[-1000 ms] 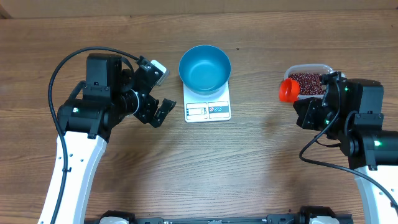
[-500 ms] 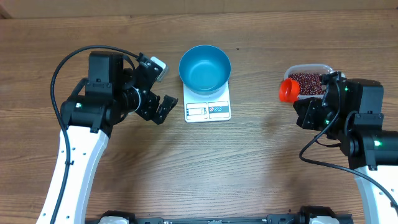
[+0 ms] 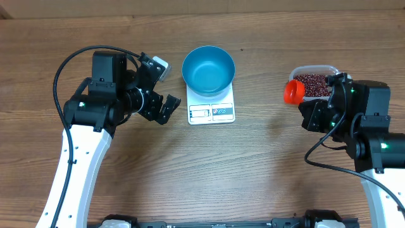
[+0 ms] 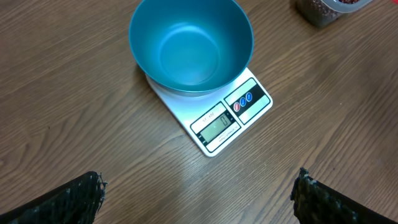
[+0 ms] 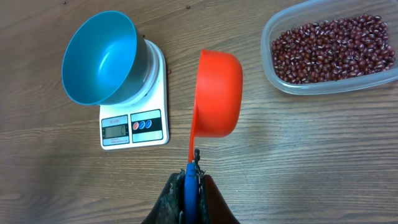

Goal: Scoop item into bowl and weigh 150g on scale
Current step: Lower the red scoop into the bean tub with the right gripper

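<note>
Centrally, bowl (image 3: pixel 208 69) on scale (image 3: pixel 211 112); left end effector (image 4: pixel 198 190) wide open, empty; right end effector (image 5: pixel 188 177) tight on scoop (image 5: pixel 217 93) handle.

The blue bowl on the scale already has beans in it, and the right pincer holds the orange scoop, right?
Not quite: the blue bowl on the scale is empty, as the left wrist view shows. The right pincer does hold the orange scoop.
</note>
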Action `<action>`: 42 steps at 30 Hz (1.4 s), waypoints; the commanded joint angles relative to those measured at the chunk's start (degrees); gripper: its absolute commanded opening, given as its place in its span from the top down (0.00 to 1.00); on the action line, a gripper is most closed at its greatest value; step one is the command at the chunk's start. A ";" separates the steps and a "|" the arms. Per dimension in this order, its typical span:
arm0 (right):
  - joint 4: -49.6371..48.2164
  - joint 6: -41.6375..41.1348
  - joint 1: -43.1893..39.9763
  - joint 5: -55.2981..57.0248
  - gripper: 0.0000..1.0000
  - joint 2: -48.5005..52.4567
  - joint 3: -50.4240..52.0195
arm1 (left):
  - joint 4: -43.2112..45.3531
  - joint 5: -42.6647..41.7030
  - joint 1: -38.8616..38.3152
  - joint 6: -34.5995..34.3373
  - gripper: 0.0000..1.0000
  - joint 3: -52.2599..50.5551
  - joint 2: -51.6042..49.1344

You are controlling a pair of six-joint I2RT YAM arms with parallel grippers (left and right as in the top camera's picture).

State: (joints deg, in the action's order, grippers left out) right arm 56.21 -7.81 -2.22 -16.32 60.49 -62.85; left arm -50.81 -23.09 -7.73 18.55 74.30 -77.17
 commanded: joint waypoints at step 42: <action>-0.92 -3.72 -0.13 -0.28 0.96 0.13 -4.33 | -0.13 1.22 0.20 6.14 0.00 -0.09 -0.42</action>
State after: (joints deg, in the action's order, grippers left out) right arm 55.40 -9.87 -2.22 -16.29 60.55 -63.46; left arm -51.07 -22.06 -7.73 23.14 74.30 -77.17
